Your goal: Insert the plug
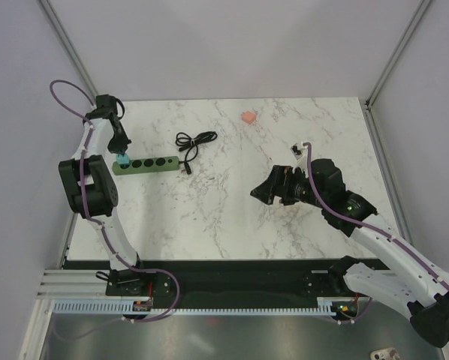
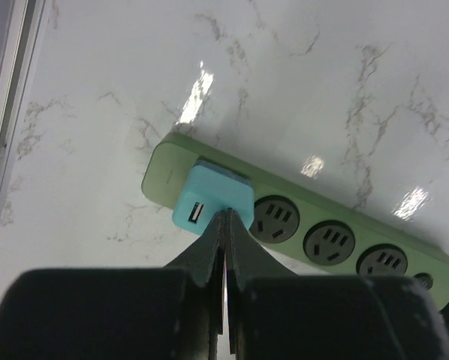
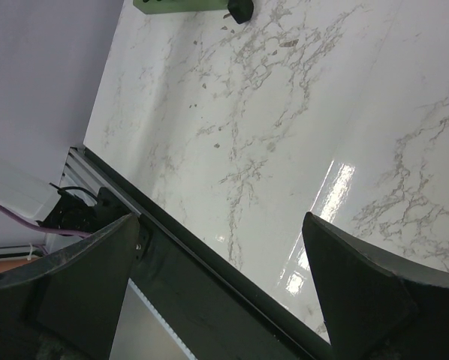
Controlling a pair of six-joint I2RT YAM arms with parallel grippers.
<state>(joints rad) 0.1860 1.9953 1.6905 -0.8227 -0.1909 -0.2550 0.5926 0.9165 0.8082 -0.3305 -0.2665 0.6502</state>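
The teal plug point(image 2: 209, 196) sits in the end socket of the green power strip point(image 2: 435, 268), its USB port facing outward. My left gripper point(image 2: 226, 214) is shut, its fingers pressed together with nothing between them and their tips against the plug's near top edge. In the top view the plug point(image 1: 122, 160) is at the left end of the strip point(image 1: 151, 163), under the left gripper point(image 1: 122, 151). My right gripper point(image 1: 260, 193) hovers over the table's middle right. In its own wrist view, the right gripper point(image 3: 221, 221) is wide open and holds nothing.
A coiled black cable point(image 1: 194, 141) runs from the strip's right end toward the back. A small orange-pink object point(image 1: 248, 117) lies near the far edge. The left wall stands close beside the strip. The strip's end point(image 3: 172, 6) shows at the top of the right wrist view.
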